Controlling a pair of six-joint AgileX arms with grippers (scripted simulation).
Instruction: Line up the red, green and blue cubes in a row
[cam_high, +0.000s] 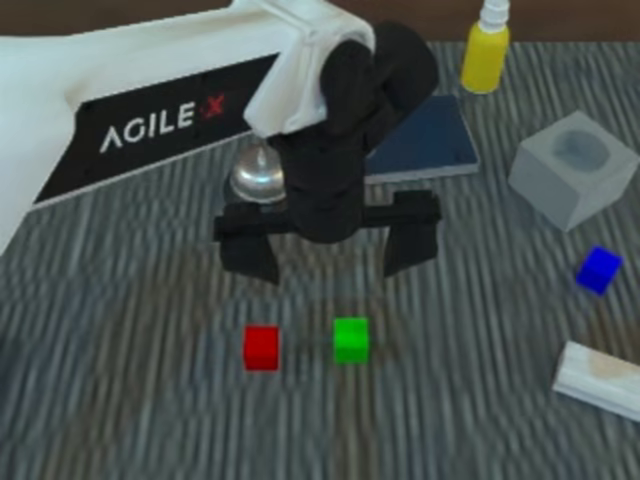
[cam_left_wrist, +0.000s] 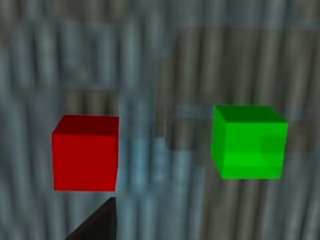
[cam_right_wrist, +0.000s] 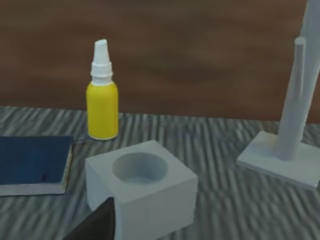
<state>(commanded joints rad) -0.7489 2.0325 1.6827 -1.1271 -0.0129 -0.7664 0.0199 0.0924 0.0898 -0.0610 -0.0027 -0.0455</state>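
Observation:
The red cube (cam_high: 262, 347) and the green cube (cam_high: 351, 339) sit side by side on the table, a small gap between them. My left gripper (cam_high: 332, 272) hangs open just behind that pair, with nothing between its wide-spread fingers. In the left wrist view the red cube (cam_left_wrist: 86, 153) and green cube (cam_left_wrist: 249, 142) fill the frame, with one dark fingertip (cam_left_wrist: 100, 225) at the edge. The blue cube (cam_high: 599, 270) lies alone far to the right. My right gripper (cam_right_wrist: 142, 234) does not appear in the top view; one finger (cam_right_wrist: 97, 225) shows, and nothing is held.
A grey block with a round hollow (cam_high: 573, 168) stands behind the blue cube. At the back are a yellow bottle (cam_high: 486, 50), a dark blue book (cam_high: 425, 140) and a silver bell (cam_high: 258, 175). A white block (cam_high: 600, 378) lies front right. A white stand (cam_right_wrist: 280, 150) rises beside the grey block.

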